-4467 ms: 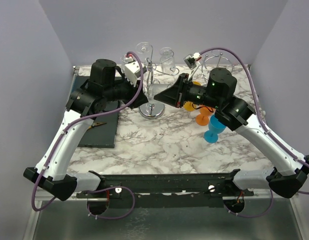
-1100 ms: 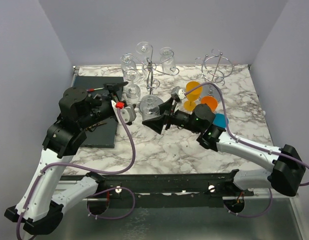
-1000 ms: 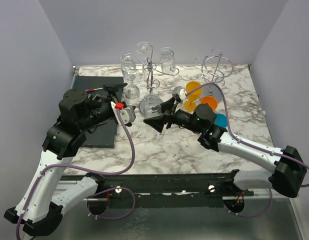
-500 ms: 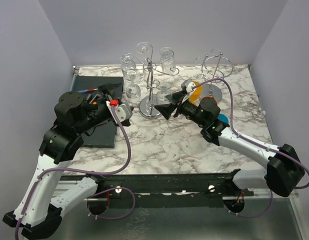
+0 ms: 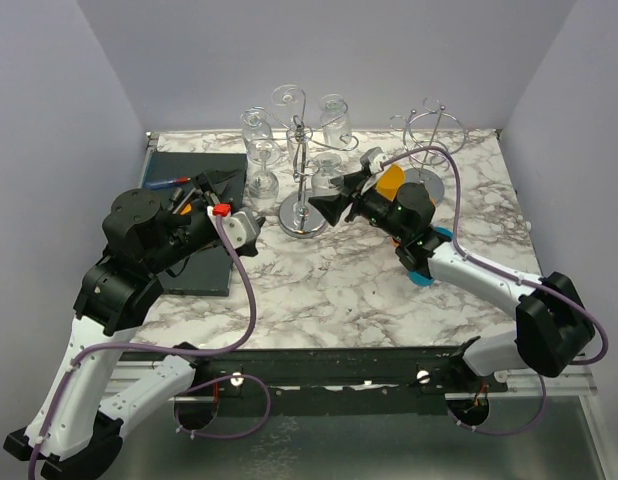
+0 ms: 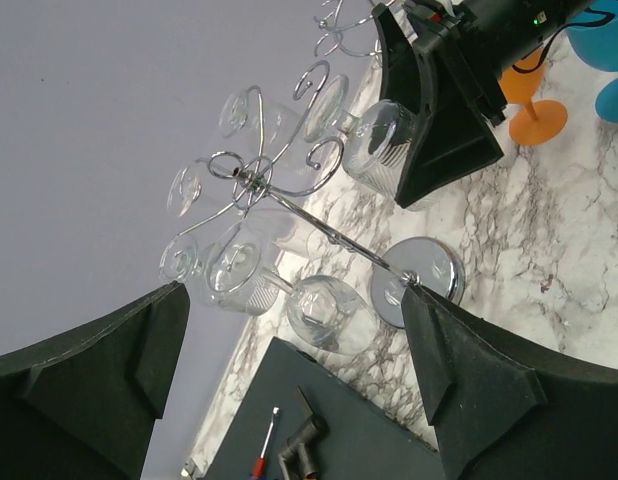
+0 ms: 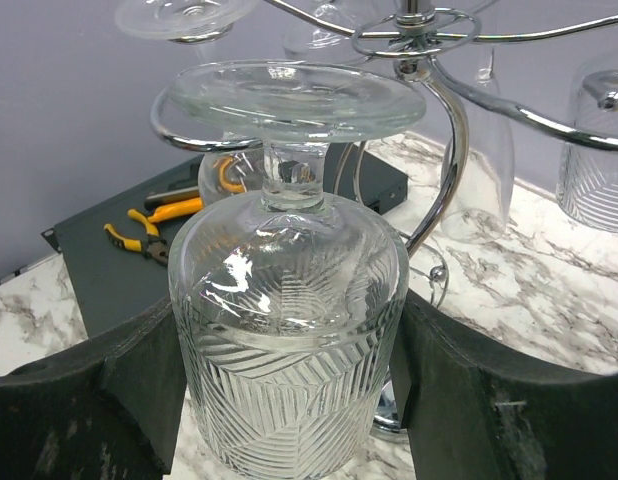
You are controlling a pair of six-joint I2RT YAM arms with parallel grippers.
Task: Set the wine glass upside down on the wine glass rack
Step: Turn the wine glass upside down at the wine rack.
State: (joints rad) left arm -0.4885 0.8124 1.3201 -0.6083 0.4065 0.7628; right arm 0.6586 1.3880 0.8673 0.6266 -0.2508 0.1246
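Observation:
A clear ribbed wine glass (image 7: 289,370) hangs upside down between the fingers of my right gripper (image 7: 289,400), which is shut on its bowl. Its foot (image 7: 289,95) sits level with a curled chrome arm of the wine glass rack (image 7: 444,110), and the stem stands just outside that curl. From above, the right gripper (image 5: 334,190) holds the wine glass (image 5: 327,172) just right of the rack's post (image 5: 301,140). Several more glasses hang on the rack. My left gripper (image 5: 214,185) stands open and empty over the dark mat, left of the rack (image 6: 254,175).
A dark mat (image 5: 194,225) with a screwdriver and pliers (image 7: 139,235) lies at the left. Orange (image 5: 389,185) and blue (image 5: 429,270) plastic glasses stand under the right arm. A second wire rack (image 5: 429,140) is at the back right. The rack's round base (image 5: 304,215) sits mid-table.
The right gripper has carried the glass down to the rack's arm. The left gripper has opened wider and drawn back to the left.

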